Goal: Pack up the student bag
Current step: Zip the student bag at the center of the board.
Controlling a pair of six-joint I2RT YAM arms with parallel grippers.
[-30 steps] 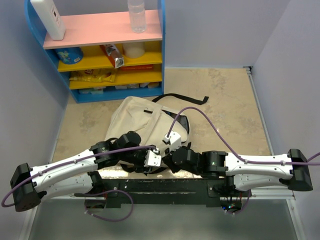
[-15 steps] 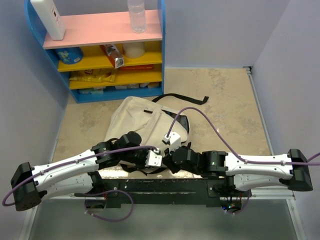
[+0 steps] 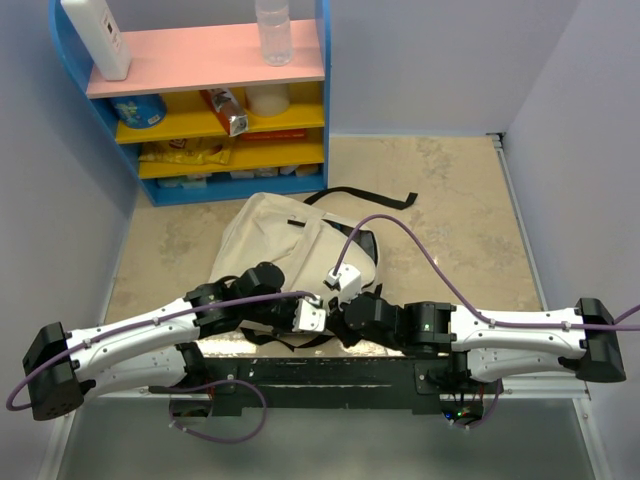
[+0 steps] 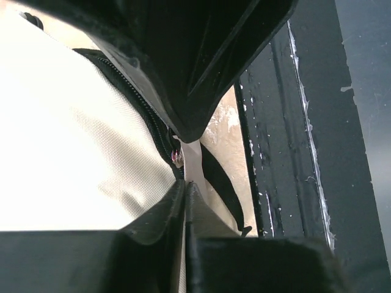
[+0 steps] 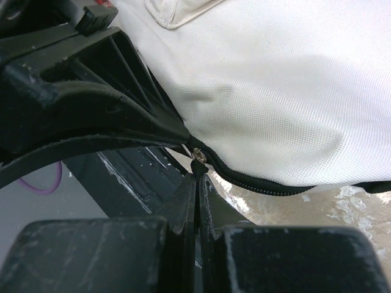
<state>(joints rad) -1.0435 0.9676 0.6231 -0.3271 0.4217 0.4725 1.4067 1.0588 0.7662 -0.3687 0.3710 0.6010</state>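
Observation:
The student bag (image 3: 280, 235) is a beige canvas backpack lying flat in the middle of the table, its near end under both wrists. The left wrist view shows its cloth (image 4: 73, 159) and black zipper (image 4: 143, 116). A thin beige tab (image 4: 192, 166) runs from the zip slider into my left gripper (image 4: 185, 186), which is shut on it. My right gripper (image 5: 198, 177) is shut on the black zipper pull (image 5: 198, 166), just below the metal slider on the bag's (image 5: 275, 79) edge. From above, the left gripper (image 3: 318, 322) and the right gripper (image 3: 340, 312) almost touch.
A blue shelf unit (image 3: 320, 120) stands at the back left with snack packs, a clear bottle (image 3: 273, 30) and a white bottle (image 3: 97, 35). A black strap (image 3: 365, 195) trails behind the bag. The black base rail (image 3: 320, 375) runs along the near edge. Walls close in on both sides.
My left gripper's jaws have closed onto the beige tab. Both arms have stayed almost where they were, and the right gripper has kept its hold.

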